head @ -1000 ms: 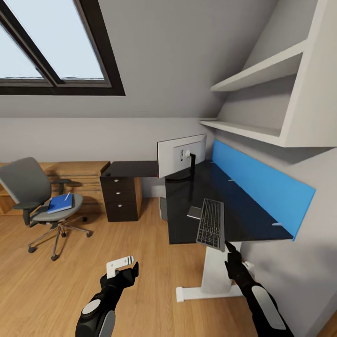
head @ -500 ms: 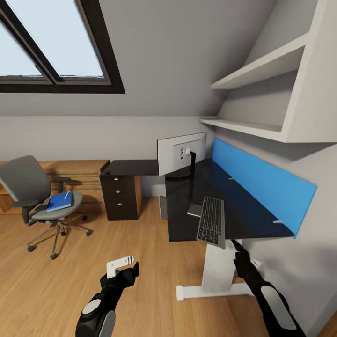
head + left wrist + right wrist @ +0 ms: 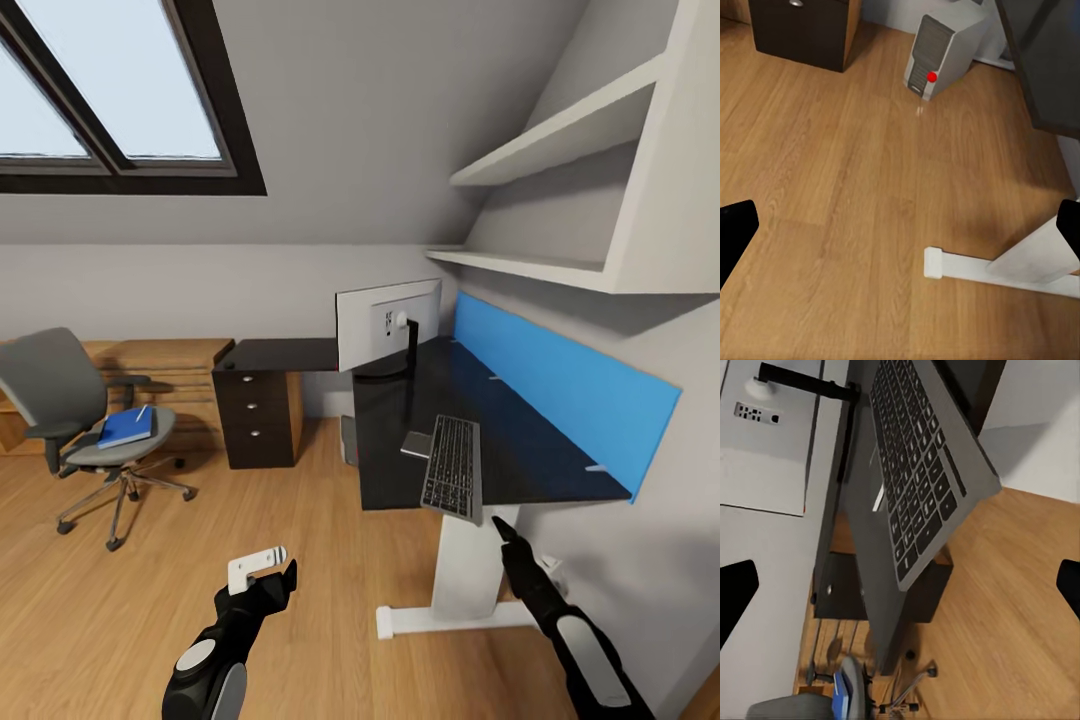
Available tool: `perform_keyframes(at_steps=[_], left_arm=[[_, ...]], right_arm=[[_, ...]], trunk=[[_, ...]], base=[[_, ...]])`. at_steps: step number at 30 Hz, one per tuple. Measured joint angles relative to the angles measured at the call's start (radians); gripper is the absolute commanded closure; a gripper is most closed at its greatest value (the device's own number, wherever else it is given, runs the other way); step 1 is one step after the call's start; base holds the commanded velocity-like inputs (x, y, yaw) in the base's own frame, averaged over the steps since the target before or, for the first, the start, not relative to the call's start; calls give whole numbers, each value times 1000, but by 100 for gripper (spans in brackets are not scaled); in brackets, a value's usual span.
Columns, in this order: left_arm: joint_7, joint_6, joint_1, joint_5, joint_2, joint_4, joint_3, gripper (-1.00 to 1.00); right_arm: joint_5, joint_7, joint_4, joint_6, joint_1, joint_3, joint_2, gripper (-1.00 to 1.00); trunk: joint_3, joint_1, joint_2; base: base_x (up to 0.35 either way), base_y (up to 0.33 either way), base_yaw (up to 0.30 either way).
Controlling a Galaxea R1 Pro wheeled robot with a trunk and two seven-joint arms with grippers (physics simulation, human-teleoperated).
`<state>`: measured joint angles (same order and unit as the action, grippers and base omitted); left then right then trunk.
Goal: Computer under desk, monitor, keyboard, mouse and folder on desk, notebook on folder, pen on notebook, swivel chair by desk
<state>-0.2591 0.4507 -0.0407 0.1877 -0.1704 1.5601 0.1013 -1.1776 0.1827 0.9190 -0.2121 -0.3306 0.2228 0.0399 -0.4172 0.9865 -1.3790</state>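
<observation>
From the head view, we see the keyboard (image 3: 452, 468) overhanging the worktop (image 3: 520, 455) front edge, long axis running toward the monitor (image 3: 388, 326); our right pincer (image 3: 497, 526) sits just below its near end, the left pincer (image 3: 272, 570) well apart.

In the right wrist view, fingers (image 3: 736, 592) spread wide, holding nothing.

In the left wrist view, likewise open, above the floor (image 3: 832, 187).

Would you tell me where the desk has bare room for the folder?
The desk top is bare between the keyboard and the blue panel, and between keyboard and monitor. Crowded: the front edge, where the keyboard overhangs beside a small grey item.
</observation>
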Motion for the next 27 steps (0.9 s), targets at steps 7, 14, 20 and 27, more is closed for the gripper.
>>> perform_keyframes(at_steps=[7, 14, 20, 27], left_arm=[[0, 0, 0, 0, 0, -1, 0, -100], [0, 0, 0, 0, 0, -1, 0, -100], [0, 0, 0, 0, 0, -1, 1, -100], [0, 1, 0, 1, 0, -1, 1, -100]], right_arm=[[42, 115, -59, 5, 0, -2, -3, -100], [57, 145, -107, 38, 0, -5, -5, -100], [56, 147, -115, 52, 0, -4, -6, -100], [48, 146, -114, 49, 0, 0, -13, -100]], trunk=[[-22, 27, -49], [-44, 54, -98], [-63, 77, -140], [-85, 104, -189]], base=[[0, 0, 0], [0, 0, 0], [0, 0, 0], [0, 0, 0]])
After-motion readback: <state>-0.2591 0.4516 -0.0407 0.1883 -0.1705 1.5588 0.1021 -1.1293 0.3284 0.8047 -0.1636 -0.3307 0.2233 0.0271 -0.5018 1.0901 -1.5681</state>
